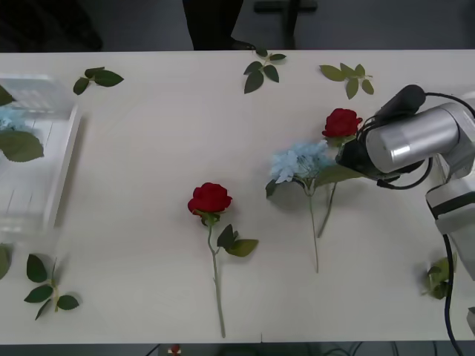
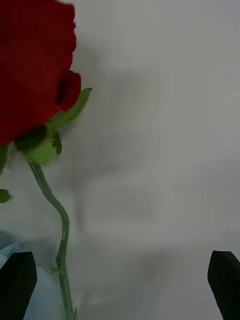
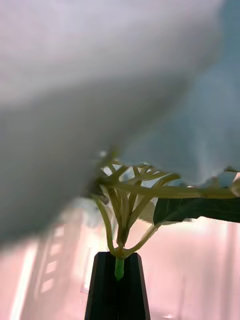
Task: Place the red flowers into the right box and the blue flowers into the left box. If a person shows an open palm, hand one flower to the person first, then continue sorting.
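One red flower (image 1: 210,199) lies mid-table, its stem pointing toward me. A second red flower (image 1: 342,122) lies at the right, beside a blue flower (image 1: 300,161). My right arm (image 1: 415,137) reaches in just beside that pair. In the right wrist view my right gripper (image 2: 120,285) is open above the table, with the rose (image 2: 35,65) and its stem (image 2: 62,235) near one finger. My left gripper (image 3: 119,282) is shut on the green stem of a blue flower (image 3: 200,125) over the left box (image 3: 45,270). The left box (image 1: 63,170) sits at the table's left edge with a blue bloom (image 1: 9,119) at its rim. The right box is out of view.
Loose leaf sprigs lie at the far left (image 1: 96,78), far middle (image 1: 261,70), far right (image 1: 349,76), near left (image 1: 48,285) and near right (image 1: 438,278). A person's dark trouser legs (image 1: 211,22) stand beyond the table's far edge.
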`<act>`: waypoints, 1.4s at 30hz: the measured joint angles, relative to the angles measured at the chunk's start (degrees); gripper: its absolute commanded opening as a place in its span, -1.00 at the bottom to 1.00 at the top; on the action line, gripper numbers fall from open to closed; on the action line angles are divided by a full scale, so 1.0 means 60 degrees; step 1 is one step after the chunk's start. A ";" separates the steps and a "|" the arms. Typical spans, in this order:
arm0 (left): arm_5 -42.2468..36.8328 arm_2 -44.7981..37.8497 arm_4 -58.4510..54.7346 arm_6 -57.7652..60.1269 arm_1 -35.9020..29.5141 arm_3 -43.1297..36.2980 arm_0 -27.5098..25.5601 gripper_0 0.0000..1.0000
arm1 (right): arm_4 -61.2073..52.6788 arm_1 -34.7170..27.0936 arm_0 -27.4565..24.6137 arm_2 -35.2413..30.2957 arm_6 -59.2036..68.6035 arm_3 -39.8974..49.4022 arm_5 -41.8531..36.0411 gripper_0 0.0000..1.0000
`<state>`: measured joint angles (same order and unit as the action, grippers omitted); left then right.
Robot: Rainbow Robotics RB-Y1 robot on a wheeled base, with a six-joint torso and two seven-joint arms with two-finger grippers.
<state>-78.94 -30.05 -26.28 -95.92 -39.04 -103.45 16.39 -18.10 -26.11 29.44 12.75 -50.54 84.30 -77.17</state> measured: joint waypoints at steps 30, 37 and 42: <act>0.3200 0.0429 0.0374 -0.0806 0.0001 0.3359 -0.0083 0.06 | 0.0716 0.0461 0.0486 0.0736 0.0068 -0.1268 0.0448 -1.00; 0.1612 0.0725 0.0075 -0.0806 0.0001 0.2352 -0.0082 0.36 | 0.0708 0.0457 0.0486 0.0732 0.0071 -0.1266 0.0433 -1.00; -0.0043 0.0726 -0.0827 -0.0797 0.0002 0.0818 -0.0082 0.41 | 0.0325 0.0306 0.0488 0.0513 0.0071 -0.0898 -0.0314 -1.00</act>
<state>-79.19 -25.69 -31.24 -100.70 -39.03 -98.54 15.90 -16.15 -24.27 32.37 15.82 -50.12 78.91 -79.05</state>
